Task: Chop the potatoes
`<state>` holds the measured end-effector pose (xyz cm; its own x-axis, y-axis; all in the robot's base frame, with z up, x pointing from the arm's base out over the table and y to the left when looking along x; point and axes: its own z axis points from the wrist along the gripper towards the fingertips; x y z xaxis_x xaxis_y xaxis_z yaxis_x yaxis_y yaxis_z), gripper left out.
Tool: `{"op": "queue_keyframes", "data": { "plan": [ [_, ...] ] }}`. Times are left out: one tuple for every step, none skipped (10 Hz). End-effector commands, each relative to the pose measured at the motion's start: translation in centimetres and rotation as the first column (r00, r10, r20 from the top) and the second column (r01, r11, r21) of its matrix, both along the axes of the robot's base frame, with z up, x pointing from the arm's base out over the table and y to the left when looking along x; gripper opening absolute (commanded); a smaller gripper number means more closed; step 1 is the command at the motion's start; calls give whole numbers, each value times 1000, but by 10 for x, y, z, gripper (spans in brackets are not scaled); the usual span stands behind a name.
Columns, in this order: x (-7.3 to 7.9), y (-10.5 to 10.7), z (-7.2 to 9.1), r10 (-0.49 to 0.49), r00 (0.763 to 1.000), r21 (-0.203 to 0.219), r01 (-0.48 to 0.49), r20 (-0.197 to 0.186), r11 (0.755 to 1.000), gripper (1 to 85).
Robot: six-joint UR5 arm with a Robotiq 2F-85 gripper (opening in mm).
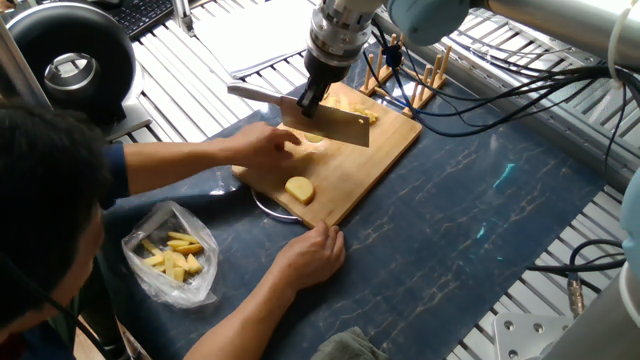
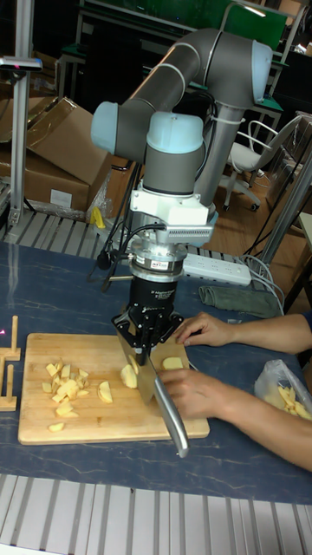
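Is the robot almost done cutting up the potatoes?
Not yet, about partway. Done: a pile of small chopped pieces lies at one end of the cutting board. In hand: the gripper holds the cleaver raised over a potato chunk, with a person's hand reaching in beside it. Left: that chunk and another big potato piece on the board are uncut.
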<state>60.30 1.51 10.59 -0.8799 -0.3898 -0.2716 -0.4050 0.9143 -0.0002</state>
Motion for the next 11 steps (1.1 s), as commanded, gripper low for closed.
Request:
{"op": "queue_keyframes", "data": {
  "plan": [
    [5, 4, 4, -11, 1000, 18, 11, 1, 1000, 10],
    [6, 3, 4, -11, 1000, 18, 11, 1, 1000, 10],
    [6, 3, 4, -11, 1000, 17, 11, 3, 1000, 10],
    [6, 3, 4, -11, 1000, 18, 11, 3, 1000, 10],
    [6, 4, 4, -10, 1000, 21, 10, 5, 1000, 10],
    [6, 4, 4, -10, 1000, 23, 10, 4, 1000, 10],
    [6, 4, 4, -9, 1000, 22, 9, 5, 1000, 10],
    [7, 2, 4, 8, 1000, 11, -9, 11, 1000, 10],
    [8, 2, 5, 27, 999, 14, -27, 17, 1000, 10],
    [8, 0, 6, 37, 999, 14, -37, 12, 999, 10],
    [7, 0, 6, 34, 999, 12, -34, 10, 999, 10]
  ]
}}
